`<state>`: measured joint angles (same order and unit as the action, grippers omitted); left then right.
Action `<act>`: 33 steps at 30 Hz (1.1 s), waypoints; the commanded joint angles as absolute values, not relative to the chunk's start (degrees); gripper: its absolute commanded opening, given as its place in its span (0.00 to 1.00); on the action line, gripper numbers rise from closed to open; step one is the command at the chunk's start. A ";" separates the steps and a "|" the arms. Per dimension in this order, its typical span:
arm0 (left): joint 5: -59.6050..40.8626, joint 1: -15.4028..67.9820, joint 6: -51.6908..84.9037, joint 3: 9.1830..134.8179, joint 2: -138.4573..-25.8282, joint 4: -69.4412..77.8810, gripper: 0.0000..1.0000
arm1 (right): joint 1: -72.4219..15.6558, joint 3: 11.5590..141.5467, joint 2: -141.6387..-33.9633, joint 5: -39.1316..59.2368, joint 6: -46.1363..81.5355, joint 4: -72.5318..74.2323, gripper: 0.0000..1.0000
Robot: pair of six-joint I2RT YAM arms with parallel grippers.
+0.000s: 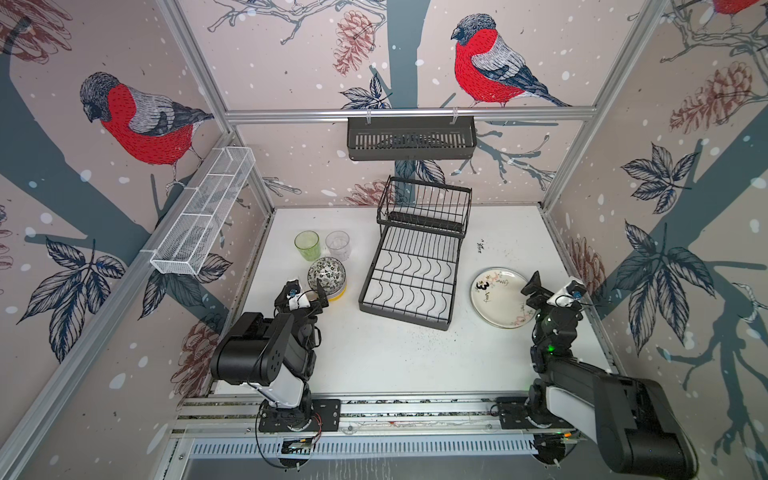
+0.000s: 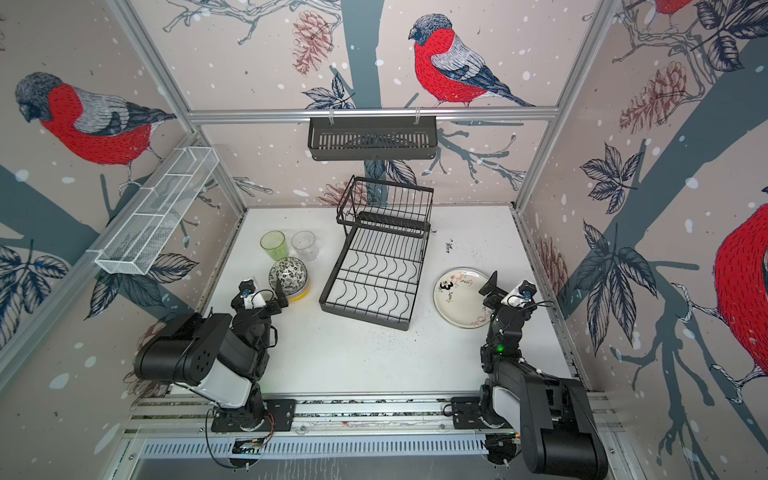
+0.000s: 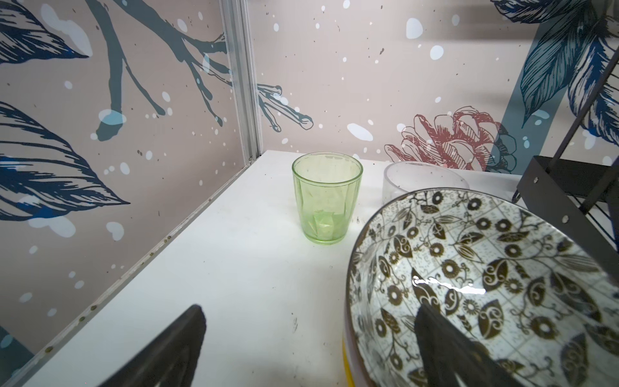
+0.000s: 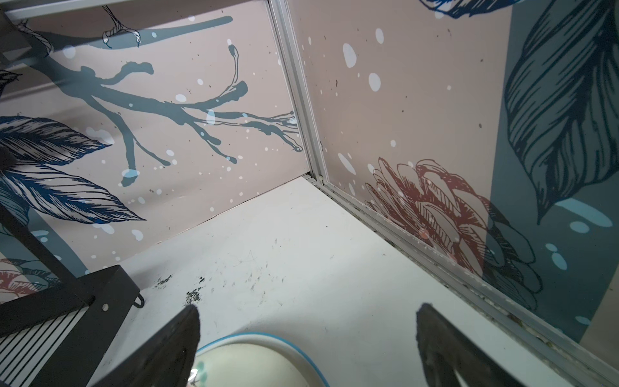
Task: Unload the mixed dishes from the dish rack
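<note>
Top views: dish rack [image 1: 409,266] sits mid-desk [image 1: 395,357], both tiers bare. Left claw [image 1: 309,297] spread wide, holding nothing; patterned bowl [image 1: 326,274] on a yellow bowl [image 1: 337,294] just at its 1 o'clock, green glass [image 1: 308,245] and clear glass [image 1: 338,244] beyond. Right claw [image 2: 505,291] also spread, empty, over the plate [image 2: 463,297] edge; plate at rack's 3 o'clock.

L wrist: bowl [image 3: 485,284] under one finger [image 3: 445,348].

R wrist: plate rim [image 4: 268,338] betw. fingers [image 4: 167,348].
</note>
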<state>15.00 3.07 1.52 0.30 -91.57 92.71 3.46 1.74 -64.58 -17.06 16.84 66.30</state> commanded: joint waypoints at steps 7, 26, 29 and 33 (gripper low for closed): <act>11.05 2.81 0.06 0.68 -92.05 101.87 0.97 | 1.22 3.56 -71.45 -18.69 12.30 72.89 1.00; 8.41 2.81 -0.84 13.59 -89.36 74.48 0.97 | -3.69 12.86 -85.67 -20.60 6.67 69.08 1.00; 8.62 2.55 -0.44 13.52 -89.30 74.65 0.97 | -3.52 11.97 -86.78 -20.43 6.20 72.94 0.99; 8.79 2.57 -0.53 13.33 -89.30 74.81 0.97 | -3.47 12.48 -86.16 -20.30 6.47 70.85 1.00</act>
<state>9.08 2.76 -0.40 13.19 -89.45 76.07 -3.31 12.21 -86.43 -19.46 7.31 70.76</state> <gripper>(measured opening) 0.972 0.996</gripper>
